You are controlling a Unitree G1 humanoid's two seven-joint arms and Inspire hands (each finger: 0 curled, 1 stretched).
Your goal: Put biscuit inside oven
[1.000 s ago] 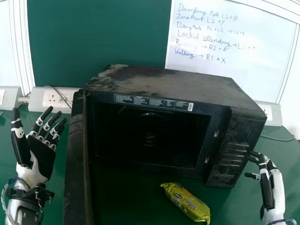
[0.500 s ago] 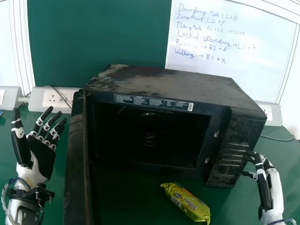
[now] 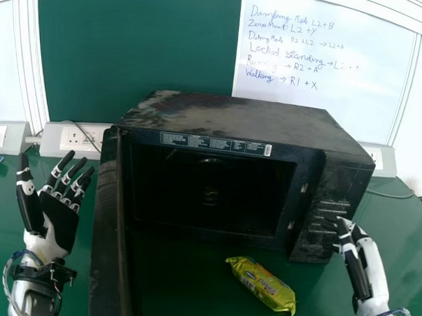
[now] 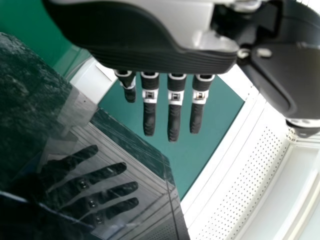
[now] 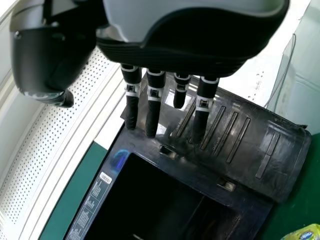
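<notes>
The yellow-green biscuit packet (image 3: 263,284) lies on the table before the black oven (image 3: 244,121), whose door (image 3: 107,239) stands wide open at its left side. In the right wrist view the packet (image 5: 304,233) shows at a corner. My left hand (image 3: 58,220) is raised left of the door, fingers straight, holding nothing; in the left wrist view the hand (image 4: 150,55) is mirrored in the door. My right hand (image 3: 349,246) is by the oven's control panel, right of the packet; in the right wrist view the hand (image 5: 175,55) has extended fingers and nothing in them.
The green table (image 3: 412,261) extends under the oven and to its right. Behind are a white wall trunking with a socket (image 3: 80,140), a green board (image 3: 136,49) and a whiteboard (image 3: 326,62) with writing. A cable (image 3: 391,195) lies at the oven's right.
My right hand has moved leftward across the front of the control panel. The left hand, packet and oven have stayed in place.
</notes>
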